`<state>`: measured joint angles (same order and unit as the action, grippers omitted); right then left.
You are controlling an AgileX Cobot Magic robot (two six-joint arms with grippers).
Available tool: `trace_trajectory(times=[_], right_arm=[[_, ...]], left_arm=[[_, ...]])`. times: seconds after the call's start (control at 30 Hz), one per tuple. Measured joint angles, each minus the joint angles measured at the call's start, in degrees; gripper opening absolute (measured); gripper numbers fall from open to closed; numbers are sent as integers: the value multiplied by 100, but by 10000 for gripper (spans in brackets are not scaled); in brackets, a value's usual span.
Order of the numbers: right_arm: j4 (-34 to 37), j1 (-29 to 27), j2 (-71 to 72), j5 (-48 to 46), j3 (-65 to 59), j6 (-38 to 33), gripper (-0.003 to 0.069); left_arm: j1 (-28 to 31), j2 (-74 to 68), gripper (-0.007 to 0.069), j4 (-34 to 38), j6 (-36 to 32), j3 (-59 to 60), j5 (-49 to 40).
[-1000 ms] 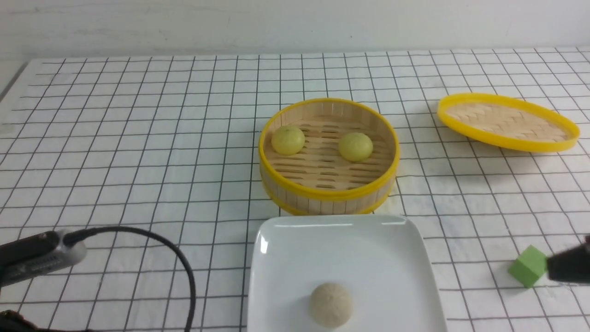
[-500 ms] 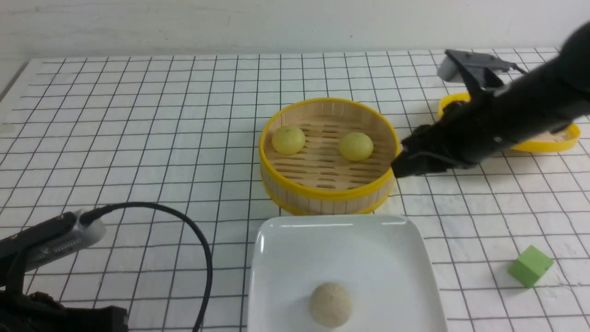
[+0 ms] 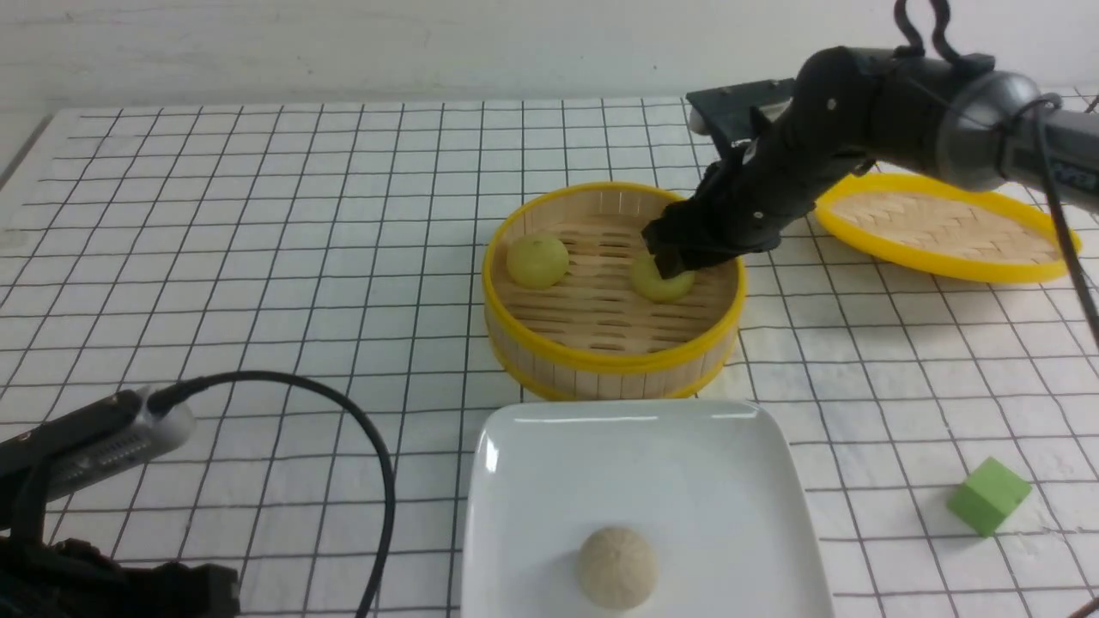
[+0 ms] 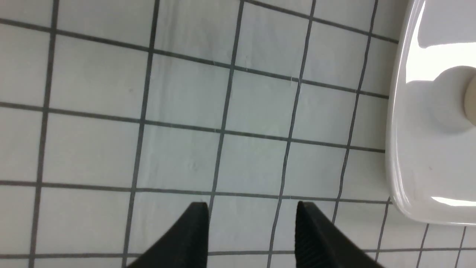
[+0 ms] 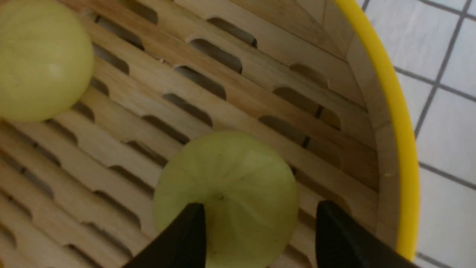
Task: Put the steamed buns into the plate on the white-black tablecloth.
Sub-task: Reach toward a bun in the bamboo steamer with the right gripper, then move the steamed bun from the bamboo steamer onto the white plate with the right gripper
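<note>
Two yellow-green steamed buns lie in a round bamboo steamer basket (image 3: 610,360) on the white-black tablecloth (image 3: 258,257). The left bun (image 3: 537,260) lies uncovered. My right gripper (image 3: 674,262) hangs low over the right bun (image 3: 668,283), partly covering it. In the right wrist view the right gripper (image 5: 260,208) is open, its two black fingers straddling that bun (image 5: 227,186) with a gap on one side; the other bun (image 5: 41,59) lies farther off. The white square plate (image 3: 644,446) sits in front of the basket. My left gripper (image 4: 251,206) stands open over bare cloth beside the plate (image 4: 420,156).
A beige-grey bun (image 3: 616,566) rests on the plate's near part. The yellow-rimmed woven lid (image 3: 944,225) lies at the back right. A green cube (image 3: 987,495) sits at the front right. A black cable (image 3: 369,463) loops from the left arm at the front left.
The right arm swung in from the right edge to above the right bun in the basket, and its jaws opened. The left gripper's jaws also opened and its arm shifted slightly sideways.
</note>
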<state>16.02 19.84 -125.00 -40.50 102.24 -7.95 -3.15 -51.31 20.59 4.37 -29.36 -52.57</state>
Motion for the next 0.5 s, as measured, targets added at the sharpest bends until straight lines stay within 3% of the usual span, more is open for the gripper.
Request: trace_trajectory(times=[0.13,0.2,0.23,0.3,0.5], right_arm=[[307,0,-186,-8,84,0,279],[500,2,-145,-73,103,0,76],[523,2,-80,-146,103,0,41],[543,2,125,-365,97,0,12],[468,2,1422,-1468,85,0,15]], left_arm=[[0,-2,346,15,0,0,38],[0,-2,346,15,0,0,45],[0,-2,346,15,0,0,45],[0,-2,348,15,0,0,52],[0,-2,348,7,0,0,184]])
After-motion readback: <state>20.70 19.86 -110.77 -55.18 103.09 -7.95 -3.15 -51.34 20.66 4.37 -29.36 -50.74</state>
